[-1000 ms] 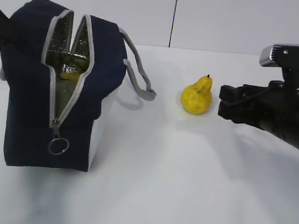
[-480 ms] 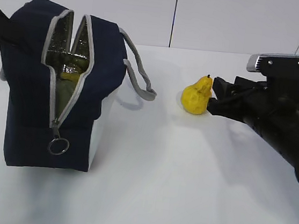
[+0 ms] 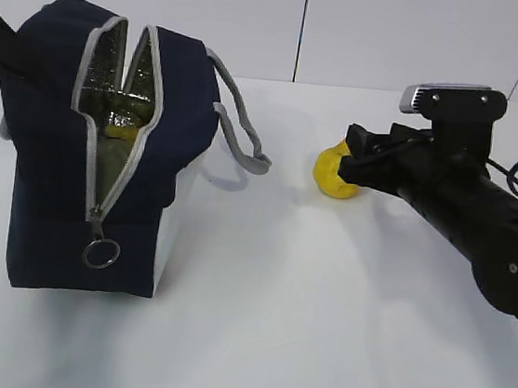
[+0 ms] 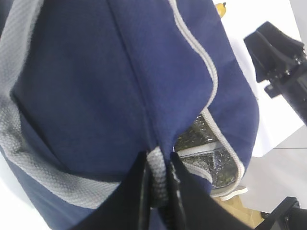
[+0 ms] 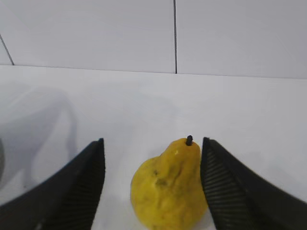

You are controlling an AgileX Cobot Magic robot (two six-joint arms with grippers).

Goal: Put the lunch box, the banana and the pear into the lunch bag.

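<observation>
On the white table, view by view:

Exterior, pear: the pear (image 3: 330, 174) stands upright, well apart from the lunch bag (image 3: 57, 162), and the right gripper (image 3: 355, 156) covers half of it.
Exterior, bag: soft navy fabric with a grey zipper (image 3: 116, 178) open down the front; something yellow shows inside, maybe the banana, I cannot be sure.
Left wrist, grip: the left gripper (image 4: 158, 191) is clamped on the grey webbing handle (image 4: 157, 175) and holds the bag up.
Left wrist, risk: webbing is flat and may slide, so the mouth could sag and narrow.
Right wrist, jaws: spread wide, one ribbed black finger (image 5: 218, 184) on each side of the fruit, the right one touching or almost touching, the left one with a gap.
Right wrist, risk: the skin is bumpy and the body is round, so an uneven closing could push it sideways or roll it out.
</observation>
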